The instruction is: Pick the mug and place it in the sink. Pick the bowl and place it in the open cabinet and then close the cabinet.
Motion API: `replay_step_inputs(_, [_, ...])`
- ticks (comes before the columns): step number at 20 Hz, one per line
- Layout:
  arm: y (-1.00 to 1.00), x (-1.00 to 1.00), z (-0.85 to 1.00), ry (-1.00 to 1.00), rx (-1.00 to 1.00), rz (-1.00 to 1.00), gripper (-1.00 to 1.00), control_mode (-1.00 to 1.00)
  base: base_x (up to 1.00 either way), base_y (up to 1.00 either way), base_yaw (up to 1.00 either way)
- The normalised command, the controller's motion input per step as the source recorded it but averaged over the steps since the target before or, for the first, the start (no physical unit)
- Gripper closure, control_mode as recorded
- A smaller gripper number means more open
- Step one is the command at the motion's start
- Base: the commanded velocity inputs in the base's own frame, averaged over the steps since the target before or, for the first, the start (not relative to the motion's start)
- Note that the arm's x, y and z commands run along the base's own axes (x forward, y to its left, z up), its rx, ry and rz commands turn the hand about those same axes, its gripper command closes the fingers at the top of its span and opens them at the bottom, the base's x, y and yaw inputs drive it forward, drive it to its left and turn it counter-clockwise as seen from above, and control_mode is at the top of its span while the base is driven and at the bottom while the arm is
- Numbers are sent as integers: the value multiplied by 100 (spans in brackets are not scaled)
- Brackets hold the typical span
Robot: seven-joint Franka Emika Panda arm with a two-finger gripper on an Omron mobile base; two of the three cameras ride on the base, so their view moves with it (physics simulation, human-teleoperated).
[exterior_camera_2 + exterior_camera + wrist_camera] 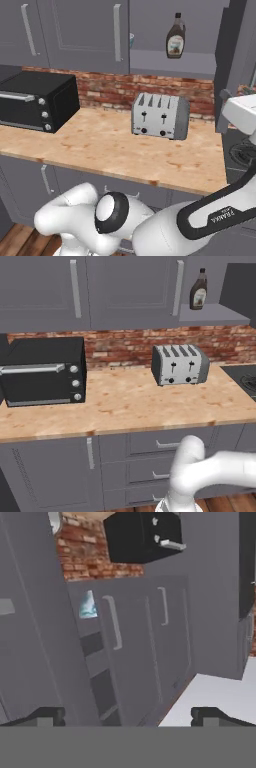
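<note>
Going by how things sit, the bowl part looks done and what's left is shutting the cabinet (215, 315). The bowl (132, 40) is up and a bit left of the toaster (160, 116), inside the cabinet, peeking out as a sliver of blue-green past the edge of the closed door next to it; the hand view catches the same patch of pattern (88, 605) in a gap beside a long bar handle. A bottle (198, 290) stands on the same shelf, up and right of the toaster. The open door (227, 60) hangs swung out well right of the toaster, nearly edge-on to the base. The gripper (128, 716) is spread wide with nothing between its fingertips (47, 716), and it's up at cabinet height, right of the toaster. The hand view is rolled over so I can't tell how close it is to that door. My guess for the next move: get the hand onto the outer face of the open door and sweep it back toward the toaster until it meets the frame, pushing flat, no grabbing needed. Room-wise, the counter (125, 406) around the toaster is bare wood, so low space isn't the issue. The tight spots are the door's free edge and the shelf lip above the toaster. The bottle sits toward the back of that shelf, so the door's swing shouldn't clip it.
</note>
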Motion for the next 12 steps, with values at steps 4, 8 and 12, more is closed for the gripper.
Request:
replay_step_inputs(4, [-69,31,0,-5,0,18,-100,-100,0,0,0])
replay_step_inputs(8, [-68,23,0,-9,0,15,-100,-100,0,0,0])
replay_step_inputs(12, [-64,17,0,-10,0,15,-100,-100,0,0,0])
